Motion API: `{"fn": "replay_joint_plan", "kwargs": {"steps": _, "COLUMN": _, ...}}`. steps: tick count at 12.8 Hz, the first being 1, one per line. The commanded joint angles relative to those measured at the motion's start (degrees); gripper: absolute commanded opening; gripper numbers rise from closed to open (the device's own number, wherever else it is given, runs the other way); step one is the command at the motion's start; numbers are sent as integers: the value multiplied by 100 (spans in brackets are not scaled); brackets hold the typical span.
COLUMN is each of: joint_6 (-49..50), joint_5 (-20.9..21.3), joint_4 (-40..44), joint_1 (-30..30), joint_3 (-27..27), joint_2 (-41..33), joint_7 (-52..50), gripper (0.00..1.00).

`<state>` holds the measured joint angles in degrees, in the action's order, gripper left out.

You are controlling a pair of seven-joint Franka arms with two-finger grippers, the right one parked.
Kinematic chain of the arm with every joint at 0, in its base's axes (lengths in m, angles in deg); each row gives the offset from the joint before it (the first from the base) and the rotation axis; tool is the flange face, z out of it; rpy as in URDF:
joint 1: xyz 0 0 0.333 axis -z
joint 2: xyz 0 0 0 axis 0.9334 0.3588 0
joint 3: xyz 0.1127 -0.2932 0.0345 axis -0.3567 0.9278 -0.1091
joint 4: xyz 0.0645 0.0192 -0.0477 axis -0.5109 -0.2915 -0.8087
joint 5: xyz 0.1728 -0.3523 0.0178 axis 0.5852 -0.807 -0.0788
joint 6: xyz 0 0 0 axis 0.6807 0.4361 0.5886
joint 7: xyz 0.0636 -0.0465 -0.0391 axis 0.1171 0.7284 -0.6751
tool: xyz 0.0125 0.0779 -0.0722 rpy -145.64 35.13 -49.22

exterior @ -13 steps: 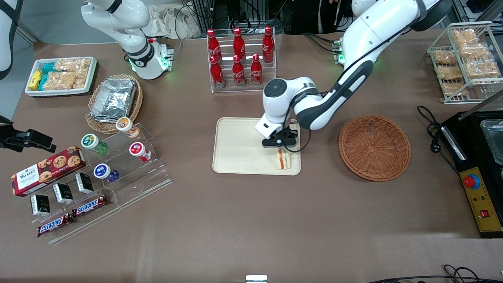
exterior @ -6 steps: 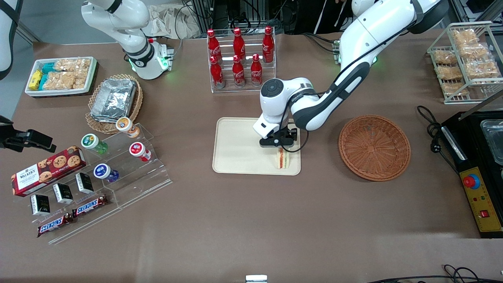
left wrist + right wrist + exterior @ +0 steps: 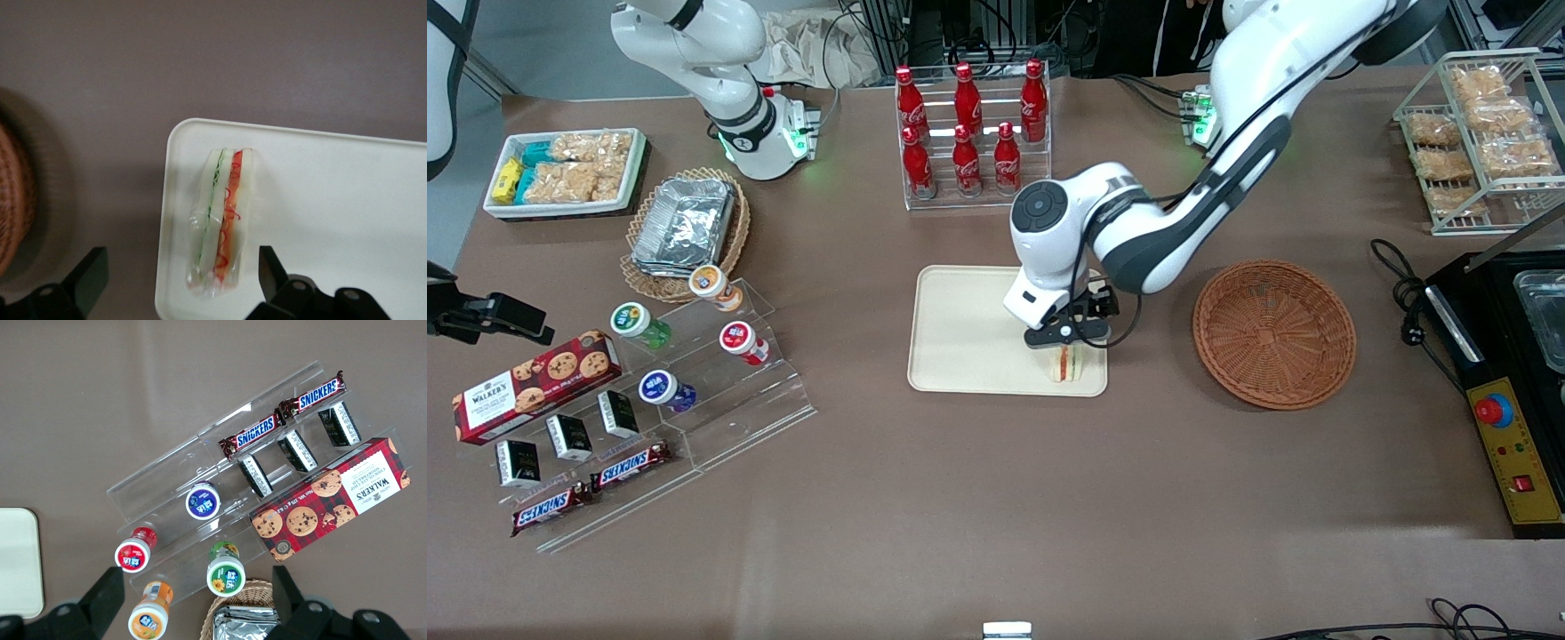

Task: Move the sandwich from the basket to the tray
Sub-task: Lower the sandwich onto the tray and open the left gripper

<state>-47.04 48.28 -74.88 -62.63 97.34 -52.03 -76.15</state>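
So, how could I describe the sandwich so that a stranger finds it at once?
Look for the cream tray in the middle of the table, beside the empty reddish-brown basket. The sandwich stands on the tray's corner nearest the basket and the front camera, under the open gripper. It is the only thing on the tray: white bread with green and orange-red layers.

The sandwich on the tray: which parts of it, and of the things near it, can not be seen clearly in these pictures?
- Sandwich: in the front view the gripper, open above it, covers its upper end.
- Sandwich in the left wrist view: only the layered edge shows; its broad faces are turned away.
- Tray: cut off by the frame edge in the left wrist view.
- Basket: only a blurred sliver at the edge of the left wrist view.
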Motion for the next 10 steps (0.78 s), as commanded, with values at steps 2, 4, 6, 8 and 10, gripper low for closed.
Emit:
{"fn": "replay_joint_plan", "kwargs": {"steps": 2, "joint_6": 1011, "joint_5": -888, "joint_4": 1194, "joint_1": -1, "joint_3": -307, "joint_2": -691, "joint_7": 474, "gripper": 100}}
{"fn": "replay_joint_plan", "kwargs": {"steps": 4, "joint_6": 1118, "joint_5": -1161, "joint_4": 1495, "joint_1": -1, "joint_3": -806, "joint_2": -1103, "joint_7": 596, "gripper": 100}}
{"fn": "replay_joint_plan", "kwargs": {"steps": 6, "joint_6": 1205, "joint_5": -1494, "joint_4": 1479, "joint_1": -1, "joint_3": -1517, "joint_2": -1656, "joint_7": 1409, "gripper": 100}}
{"fn": "replay_joint_plan", "kwargs": {"steps": 8, "joint_6": 1538, "joint_5": -2100, "joint_4": 1435, "joint_1": -1, "joint_3": -2465, "joint_2": -2201, "joint_7": 2777, "gripper": 100}}
{"fn": "replay_joint_plan", "kwargs": {"steps": 10, "joint_6": 1899, "joint_5": -2567, "joint_4": 1120, "joint_1": 86, "joint_3": -3545, "joint_2": -2772, "joint_7": 4596, "gripper": 100}}
